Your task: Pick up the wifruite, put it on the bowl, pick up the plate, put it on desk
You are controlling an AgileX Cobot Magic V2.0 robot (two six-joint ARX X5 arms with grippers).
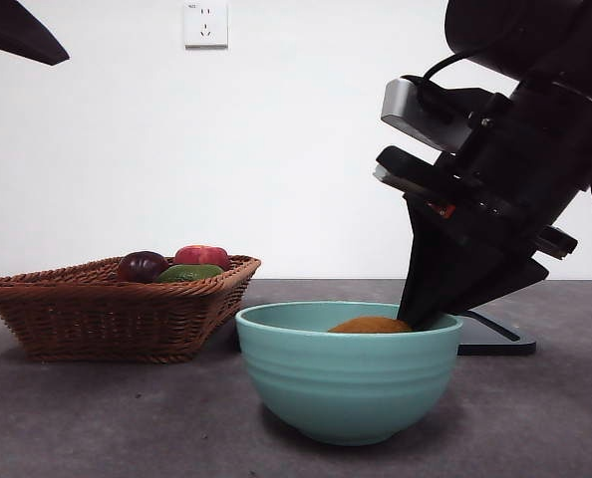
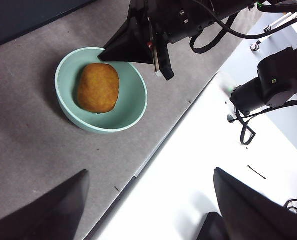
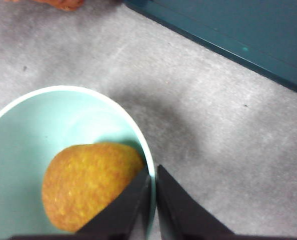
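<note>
One arm tilted | right pincer [image 1: 428,317] pinching bowl [image 1: 346,383] rim | wifruite [image 2: 98,87] inside | left pincer [image 2: 148,200] spread

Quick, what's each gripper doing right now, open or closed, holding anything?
Left gripper: open, holding nothing, waiting high above the desk.
Right gripper: shut on the bowl rim, one jaw inside beside the wifruite.

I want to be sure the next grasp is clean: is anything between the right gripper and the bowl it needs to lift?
Nothing stands between them. The right gripper is already at the bowl, its jaws nearly closed astride the rim, one inside and one outside. The wifruite lies inside, beside the inner jaw. The left gripper waits apart, open.
</note>
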